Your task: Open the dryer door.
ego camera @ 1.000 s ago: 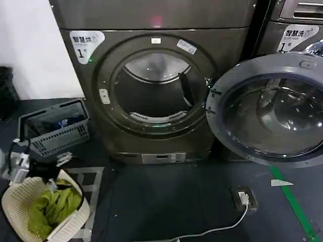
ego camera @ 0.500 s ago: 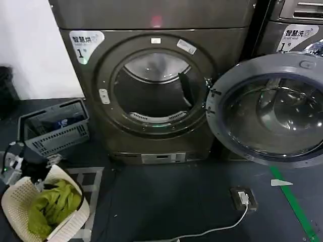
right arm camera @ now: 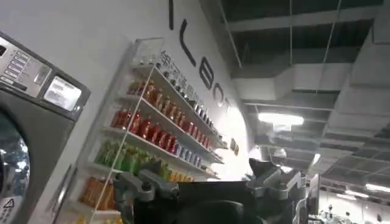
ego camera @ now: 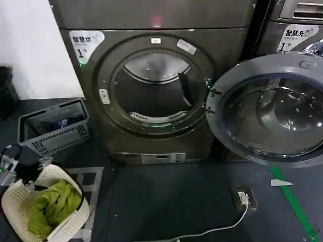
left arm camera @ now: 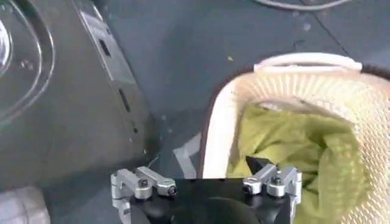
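The dryer stands on the dark floor against the back wall, its dark grey-bronze front carrying a white sticker with a 1 at the upper left corner and a red light glowing on the top panel. The dryer door is swung fully open to the right on its hinge, its grey inner rim and dark glass facing outward, and it hangs in front of the neighbouring grey machine. The round drum opening is uncovered and dark inside. On the floor left of the dryer sits a grey slatted crate, and nearer the lower left corner of the head view a cream woven basket holds yellow-green cloth. The left gripper hovers low over the far left rim of that basket; in the left wrist view the left gripper has its two fingers spread apart with nothing between them, above the basket's rim and the cloth. The right gripper points upward toward a wall of shelves stocked with bottles and the ceiling, its fingers likewise spread and holding nothing. A white cable runs across the floor to a floor socket in front of the open door, beside a green tape line.
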{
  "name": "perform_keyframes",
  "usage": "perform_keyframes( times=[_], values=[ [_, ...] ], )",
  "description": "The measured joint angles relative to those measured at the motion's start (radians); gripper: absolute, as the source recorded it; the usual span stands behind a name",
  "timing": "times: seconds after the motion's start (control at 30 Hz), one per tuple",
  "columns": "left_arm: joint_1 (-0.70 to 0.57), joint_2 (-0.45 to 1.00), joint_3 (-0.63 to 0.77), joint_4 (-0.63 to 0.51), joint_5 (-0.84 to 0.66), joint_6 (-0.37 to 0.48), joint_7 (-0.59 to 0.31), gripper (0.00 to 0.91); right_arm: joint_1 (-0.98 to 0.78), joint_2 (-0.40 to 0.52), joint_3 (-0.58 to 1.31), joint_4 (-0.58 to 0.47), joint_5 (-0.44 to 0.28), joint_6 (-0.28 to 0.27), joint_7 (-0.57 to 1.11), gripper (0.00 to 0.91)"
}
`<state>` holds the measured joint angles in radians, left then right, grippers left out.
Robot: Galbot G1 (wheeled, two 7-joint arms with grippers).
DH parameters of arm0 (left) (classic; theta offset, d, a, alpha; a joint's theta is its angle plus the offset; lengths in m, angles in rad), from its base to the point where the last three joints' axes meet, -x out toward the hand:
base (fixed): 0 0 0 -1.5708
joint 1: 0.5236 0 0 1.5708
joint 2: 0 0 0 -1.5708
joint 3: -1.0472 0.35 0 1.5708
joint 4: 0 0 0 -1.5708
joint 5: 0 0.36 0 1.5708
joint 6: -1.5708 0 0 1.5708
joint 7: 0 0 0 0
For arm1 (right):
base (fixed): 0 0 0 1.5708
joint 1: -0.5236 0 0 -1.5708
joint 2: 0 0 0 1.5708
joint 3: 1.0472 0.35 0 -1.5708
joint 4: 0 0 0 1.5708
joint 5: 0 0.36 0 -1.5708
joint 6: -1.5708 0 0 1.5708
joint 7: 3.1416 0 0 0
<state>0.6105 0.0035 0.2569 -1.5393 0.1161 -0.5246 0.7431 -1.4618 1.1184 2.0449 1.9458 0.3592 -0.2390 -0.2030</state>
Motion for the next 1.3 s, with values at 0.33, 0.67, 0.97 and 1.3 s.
perform_keyframes(
  times=[0.33,0.67,0.97,1.3],
  values=[
    [0.009,0.061,0.008,-0.006,-0.008,-0.031,0.029,0.907,0.005,-0.008,-0.004,-0.012,-0.002,-0.001,0.000,0.907],
    [-0.002,0.087,0.021,-0.001,0.064,-0.111,0.079,0.907,0.022,-0.015,-0.017,-0.019,-0.009,-0.002,0.000,0.907],
    [0.007,0.079,0.005,0.029,0.050,-0.135,0.084,0.907,0.030,-0.014,-0.024,-0.010,-0.012,-0.003,0.000,0.907],
    [0.007,0.068,-0.008,0.037,0.081,-0.170,0.101,0.907,0.022,-0.011,-0.017,-0.006,-0.015,-0.004,-0.003,0.907]
  ],
)
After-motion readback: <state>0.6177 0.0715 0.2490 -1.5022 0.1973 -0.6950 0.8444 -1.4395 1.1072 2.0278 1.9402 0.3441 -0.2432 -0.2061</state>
